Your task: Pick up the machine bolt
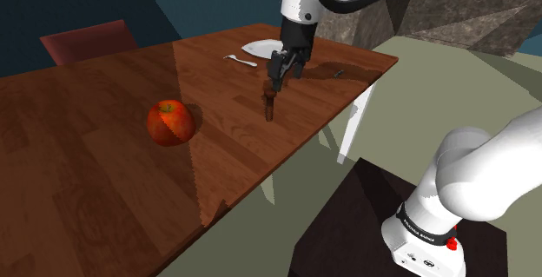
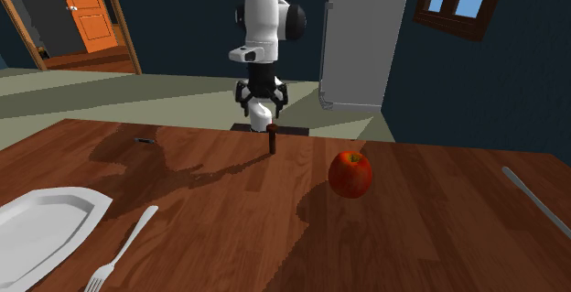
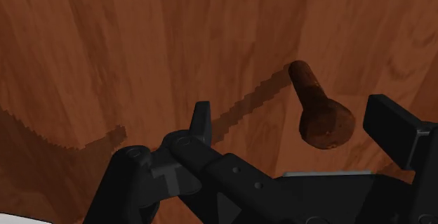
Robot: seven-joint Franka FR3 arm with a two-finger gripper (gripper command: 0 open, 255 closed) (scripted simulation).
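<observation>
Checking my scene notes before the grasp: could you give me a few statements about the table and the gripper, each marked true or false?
The machine bolt stands upright on the wooden table. True.
The gripper is shut on the bolt. False: its fingers stand apart, with the bolt between them untouched.
A fork lies beside the white plate. True.
The red apple lies on the plate. False: the apple rests on bare wood, apart from the plate.

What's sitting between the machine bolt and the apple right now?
Nothing: the shoulder view shows only bare wooden table between the machine bolt and the red apple.
</observation>
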